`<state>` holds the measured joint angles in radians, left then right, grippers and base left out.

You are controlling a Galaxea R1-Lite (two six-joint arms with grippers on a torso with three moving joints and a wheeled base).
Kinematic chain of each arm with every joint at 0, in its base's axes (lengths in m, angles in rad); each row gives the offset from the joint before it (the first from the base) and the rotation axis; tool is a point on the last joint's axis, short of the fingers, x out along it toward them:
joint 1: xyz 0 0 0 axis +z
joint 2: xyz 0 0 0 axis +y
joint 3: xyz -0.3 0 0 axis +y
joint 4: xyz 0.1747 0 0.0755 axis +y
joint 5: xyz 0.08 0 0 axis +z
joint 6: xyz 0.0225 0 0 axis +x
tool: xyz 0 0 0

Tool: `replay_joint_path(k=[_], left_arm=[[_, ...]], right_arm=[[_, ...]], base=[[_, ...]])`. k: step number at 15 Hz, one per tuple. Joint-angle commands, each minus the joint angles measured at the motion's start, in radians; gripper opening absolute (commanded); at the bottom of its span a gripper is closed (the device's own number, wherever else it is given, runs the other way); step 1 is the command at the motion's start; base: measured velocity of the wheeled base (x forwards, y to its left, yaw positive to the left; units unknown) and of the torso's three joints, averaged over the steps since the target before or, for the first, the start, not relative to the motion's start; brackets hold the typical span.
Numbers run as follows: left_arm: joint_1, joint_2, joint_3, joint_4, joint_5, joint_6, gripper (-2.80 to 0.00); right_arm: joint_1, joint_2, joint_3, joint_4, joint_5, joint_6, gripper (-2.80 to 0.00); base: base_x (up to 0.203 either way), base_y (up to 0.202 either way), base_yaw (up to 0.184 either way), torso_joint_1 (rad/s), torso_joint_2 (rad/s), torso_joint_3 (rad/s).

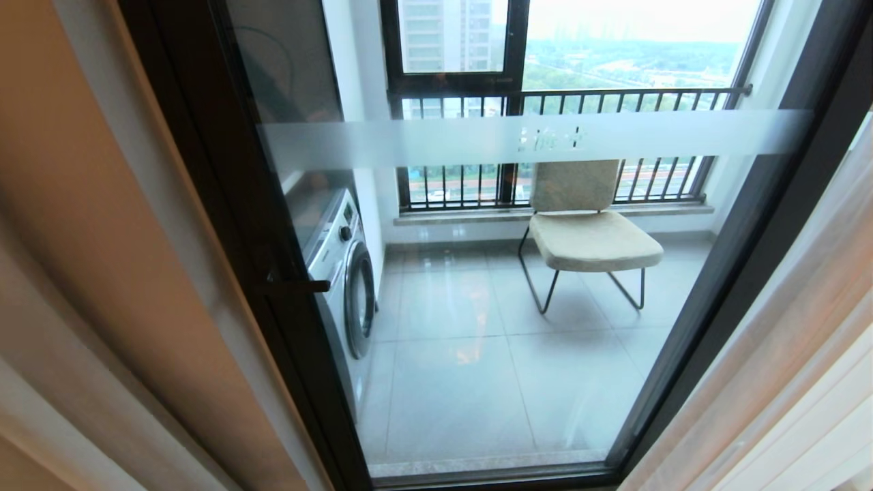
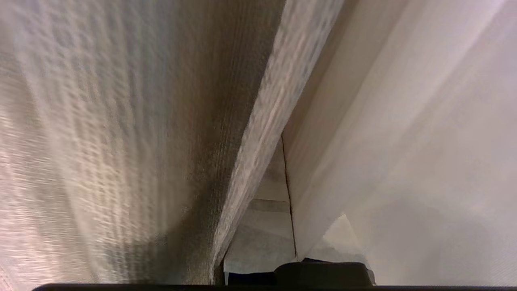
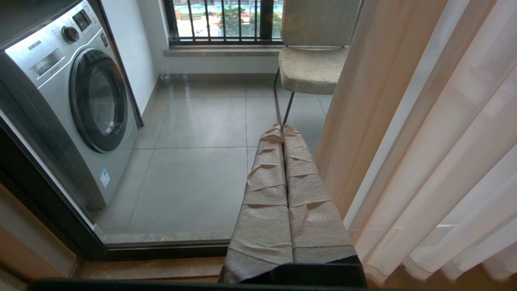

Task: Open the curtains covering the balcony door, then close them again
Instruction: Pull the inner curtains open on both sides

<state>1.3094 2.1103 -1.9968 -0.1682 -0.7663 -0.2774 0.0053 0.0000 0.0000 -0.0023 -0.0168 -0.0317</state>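
Observation:
The balcony door stands uncovered, its glass crossed by a frosted band. Beige curtains hang bunched at the left, and sheer white curtains hang at the right. Neither gripper shows in the head view. In the left wrist view my left gripper is shut, wedged between thick woven curtain fabric and a smooth pale fold that lies over one finger. My right gripper is shut on nothing, low in front of the glass, close beside the sheer curtain.
Behind the glass on the balcony stand a washing machine at the left and a padded chair near the railed window. A black handle sticks out of the door frame. The door's bottom rail runs along the floor.

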Motion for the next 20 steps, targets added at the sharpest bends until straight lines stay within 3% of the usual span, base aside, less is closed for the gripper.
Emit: replay_joint_path(k=[1,9,13,17,20], left_arm=[[0.001,0.010,0.002,-0.006,-0.005,-0.002,-2.80],[-0.109,-0.147,0.007,-0.004,-0.060,-0.017,-2.80],[-0.128,-0.241,0.027,0.000,-0.062,-0.018,-2.80],[-0.135,-0.342,0.141,-0.005,-0.075,-0.022,-2.80],[-0.183,-0.403,0.219,-0.008,-0.085,-0.023,-2.80]], right_arm=[[0.001,0.000,0.000,-0.001,0.000,-0.001,-2.80],[0.001,0.000,0.000,0.000,0.000,-0.001,-2.80],[0.001,0.001,0.000,-0.001,0.000,-0.001,-2.80],[0.001,0.002,0.000,-0.001,0.000,-0.001,-2.80],[0.001,0.001,0.000,-0.001,0.000,-0.001,-2.80]], base=[[0.000,0.000,0.000,0.000,0.00,0.000],[0.000,0.000,0.000,0.000,0.00,0.000],[0.000,0.000,0.000,0.000,0.00,0.000],[0.000,0.000,0.000,0.000,0.00,0.000],[0.000,0.000,0.000,0.000,0.00,0.000]])
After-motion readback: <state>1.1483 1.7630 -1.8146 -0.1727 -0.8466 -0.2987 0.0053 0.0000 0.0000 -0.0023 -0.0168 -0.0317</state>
